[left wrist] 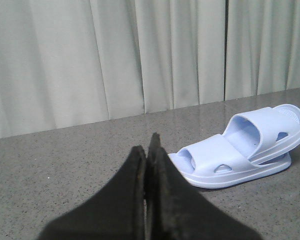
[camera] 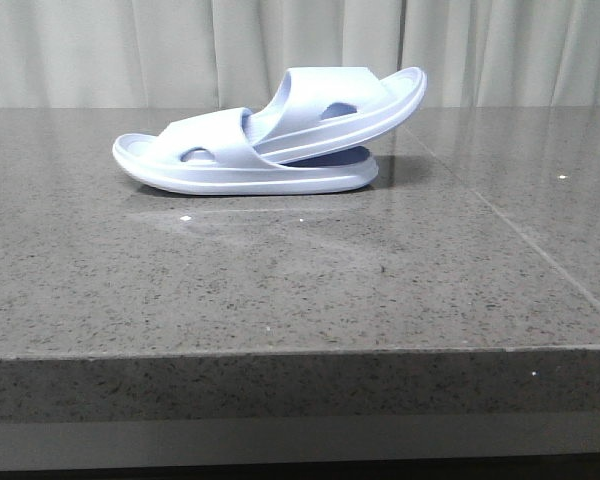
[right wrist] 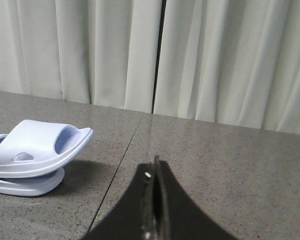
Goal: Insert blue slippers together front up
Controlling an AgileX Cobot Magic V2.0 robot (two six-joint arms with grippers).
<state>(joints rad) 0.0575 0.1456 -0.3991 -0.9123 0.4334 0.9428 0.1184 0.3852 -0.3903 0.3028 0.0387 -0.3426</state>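
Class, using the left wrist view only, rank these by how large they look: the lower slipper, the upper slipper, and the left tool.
1. Left tool, though nearness to the camera inflates it.
2. Lower slipper and upper slipper: not ranked, since they overlap.

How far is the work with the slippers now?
It looks finished: the upper slipper is pushed under the strap of the lower slipper, tilted, both resting on the table. Nothing is in hand; the left claw and right claw are shut, empty and away. Nothing visible is left.
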